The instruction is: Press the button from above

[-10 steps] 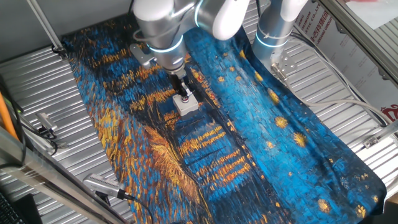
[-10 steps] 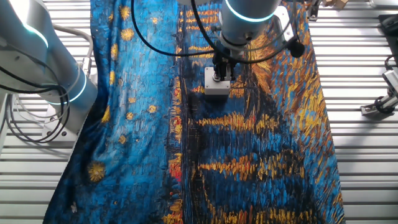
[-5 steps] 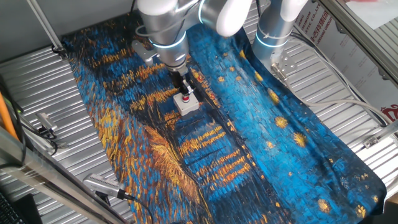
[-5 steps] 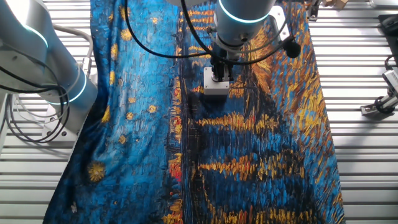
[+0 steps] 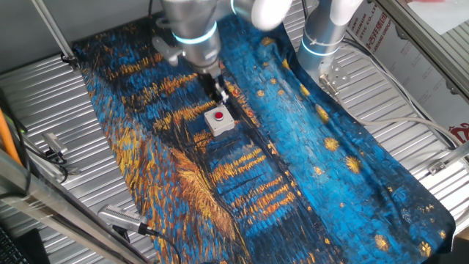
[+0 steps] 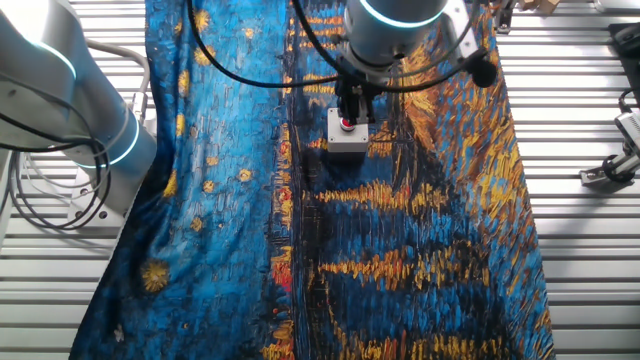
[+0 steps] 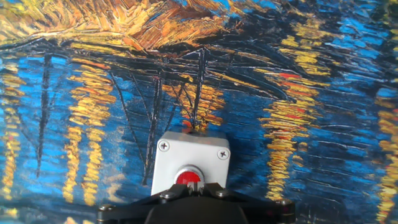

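Note:
The button is a small red cap on a light-grey box that sits on the painted cloth. It also shows in the other fixed view and in the hand view. My gripper hangs just above the button and slightly behind it, not touching it. In the hand view the gripper has its fingertips pressed together, shut and empty, right over the near edge of the red cap. In the other fixed view the gripper stands directly over the box.
A blue and orange painted cloth covers the ridged metal table. A second robot arm's base stands at the back. Metal tools lie at the table's front left, and a clamp lies at the side.
My gripper has risen straight up off the button. The red cap, covered by the fingertips a second ago, now shows. The box has not moved.

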Motion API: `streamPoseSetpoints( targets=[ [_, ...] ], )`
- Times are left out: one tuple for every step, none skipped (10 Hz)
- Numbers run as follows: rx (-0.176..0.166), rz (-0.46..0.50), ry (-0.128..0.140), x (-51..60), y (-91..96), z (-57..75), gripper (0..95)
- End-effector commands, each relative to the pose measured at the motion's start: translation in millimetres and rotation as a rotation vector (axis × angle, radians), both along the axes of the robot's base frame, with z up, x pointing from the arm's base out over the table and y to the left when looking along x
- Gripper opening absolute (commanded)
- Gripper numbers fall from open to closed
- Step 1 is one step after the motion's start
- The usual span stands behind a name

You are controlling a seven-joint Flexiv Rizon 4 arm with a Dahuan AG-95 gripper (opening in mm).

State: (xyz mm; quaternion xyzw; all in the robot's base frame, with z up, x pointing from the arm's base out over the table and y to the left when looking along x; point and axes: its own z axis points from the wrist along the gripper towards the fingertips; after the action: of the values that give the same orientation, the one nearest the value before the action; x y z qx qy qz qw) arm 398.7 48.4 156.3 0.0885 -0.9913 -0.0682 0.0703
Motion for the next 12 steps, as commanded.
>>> streamPoseSetpoints(
  targets=[
    [0.06, -0.008, 0.056, -2.9, 4.0, 36.9, 0.0],
    [0.062, -0.003, 0.065, -2.1, 5.9, 47.4, 0.0],
    [0.087, 0.0, 0.087, -3.6, 8.2, 57.7, 0.0],
    [0.142, -0.024, 0.105, -5.5, 9.9, 65.2, 0.0],
    [0.157, -0.033, 0.11, -5.9, 11.0, 68.3, 0.0],
    [0.158, -0.021, 0.114, -5.9, 11.0, 68.5, 0.0],
    [0.175, -0.012, 0.123, -5.9, 11.0, 68.5, 0.0],
    [0.226, -0.006, 0.142, -5.9, 11.1, 68.5, 19.0],
    [0.302, -0.021, 0.156, -5.9, 11.1, 68.5, 19.0],
    [0.411, -0.063, 0.176, -6.0, 11.1, 68.5, 19.0],
    [0.394, -0.051, 0.181, -6.1, 11.2, 68.5, 19.0],
    [0.394, -0.05, 0.185, -6.1, 11.2, 68.5, 38.0]
  ],
)
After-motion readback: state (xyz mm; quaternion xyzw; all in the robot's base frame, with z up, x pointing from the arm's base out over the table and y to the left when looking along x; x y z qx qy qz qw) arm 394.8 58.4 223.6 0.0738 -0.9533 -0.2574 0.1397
